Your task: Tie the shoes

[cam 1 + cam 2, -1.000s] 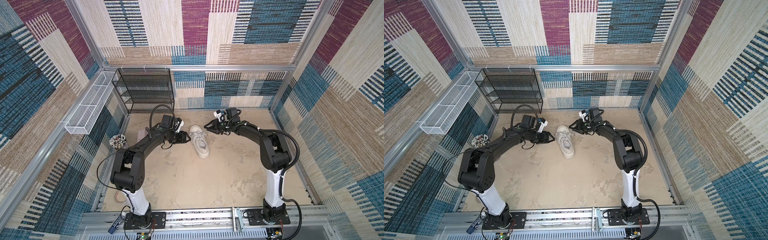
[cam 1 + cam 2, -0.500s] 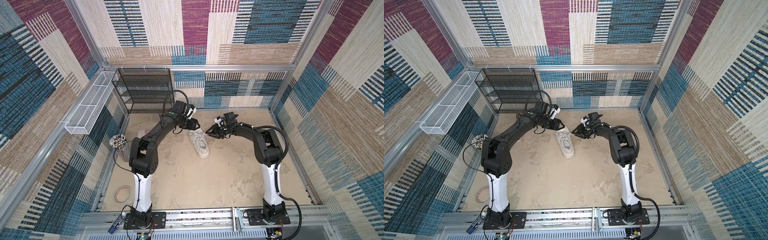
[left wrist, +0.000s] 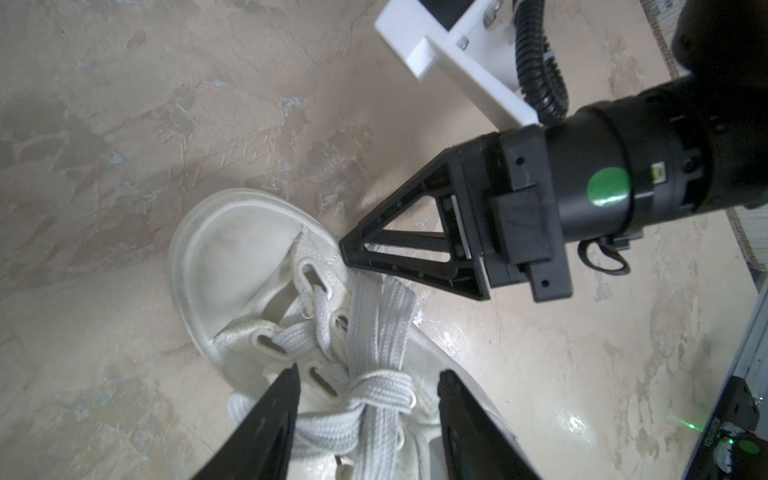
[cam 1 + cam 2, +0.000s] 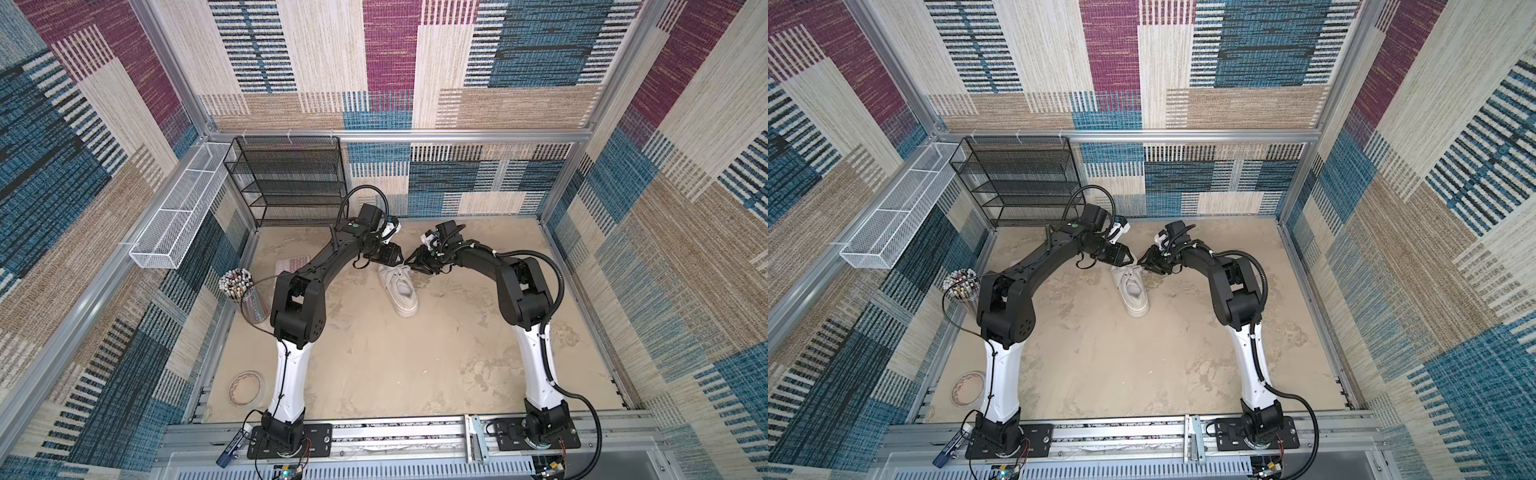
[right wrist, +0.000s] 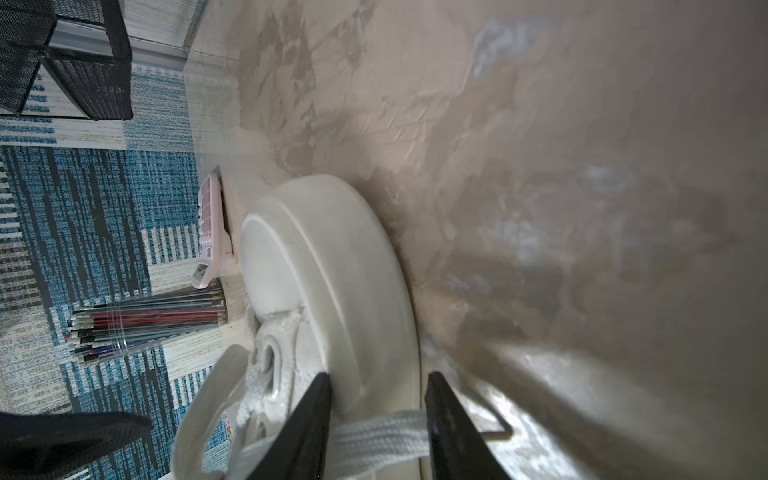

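The white sneaker (image 4: 404, 298) lies on the sandy floor, toe toward the back wall. Both grippers meet over its laced front in both top views. My left gripper (image 3: 370, 374) is open, its two black fingers standing either side of a knot of flat laces (image 3: 380, 384) without touching it. My right gripper (image 5: 379, 378) is at the shoe's side by the toe, its jaws apart against the thick sole (image 5: 332, 257). A lace strand (image 5: 378, 436) runs across the gap between them. In the left wrist view the right gripper's tip (image 3: 345, 251) sits at the toe cap's edge.
A black mesh rack (image 4: 291, 183) stands at the back left, with a white wire basket (image 4: 178, 224) on the left wall. A cup of pencils (image 4: 239, 286), a pink calculator (image 4: 293, 264) and a tape roll (image 4: 246, 386) lie on the left.
My left arm swung from the shoe's left side round behind the toe and came in over the laces. The right gripper dropped slightly toward the shoe's side.
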You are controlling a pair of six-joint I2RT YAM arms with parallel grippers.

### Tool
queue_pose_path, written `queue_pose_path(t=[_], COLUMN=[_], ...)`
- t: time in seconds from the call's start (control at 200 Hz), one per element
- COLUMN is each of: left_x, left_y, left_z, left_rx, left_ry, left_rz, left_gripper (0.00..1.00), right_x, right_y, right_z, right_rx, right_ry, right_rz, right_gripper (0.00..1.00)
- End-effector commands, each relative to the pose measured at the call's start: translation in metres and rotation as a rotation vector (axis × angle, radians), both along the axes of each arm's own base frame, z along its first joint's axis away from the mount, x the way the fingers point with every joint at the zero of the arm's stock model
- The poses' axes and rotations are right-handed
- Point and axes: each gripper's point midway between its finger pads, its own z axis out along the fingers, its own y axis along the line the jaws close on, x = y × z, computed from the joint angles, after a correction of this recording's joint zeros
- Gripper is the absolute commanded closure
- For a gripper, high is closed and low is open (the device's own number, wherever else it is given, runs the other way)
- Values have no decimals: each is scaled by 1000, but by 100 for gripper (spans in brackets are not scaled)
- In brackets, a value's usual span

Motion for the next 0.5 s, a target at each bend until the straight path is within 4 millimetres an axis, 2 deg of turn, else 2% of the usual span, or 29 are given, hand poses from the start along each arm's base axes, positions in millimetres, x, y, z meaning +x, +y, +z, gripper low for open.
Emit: queue_pose_path(t=[0.0,0.095,0.285,0.496], left_x=[-5,-7,-6,-13], left_y=[-2,-4,-5,-5], left_z=[-7,-11,-12,-24], left_rx=[28,44,50,79], left_ry=[-1,0,-2,20], left_rz=[-42,-59,-65,-86], left_gripper=[43,43,43,47], right_x=[0,-4,-10,-19], right_y=[-3,-5,-12,-15], right_z=[-3,-5,3,-10], right_rx=[-14,-27,-43,-33], right_ry=[17,22,15,50], right_rz=[-16,-16,-21,-18], right_gripper=[59,59,59,59])
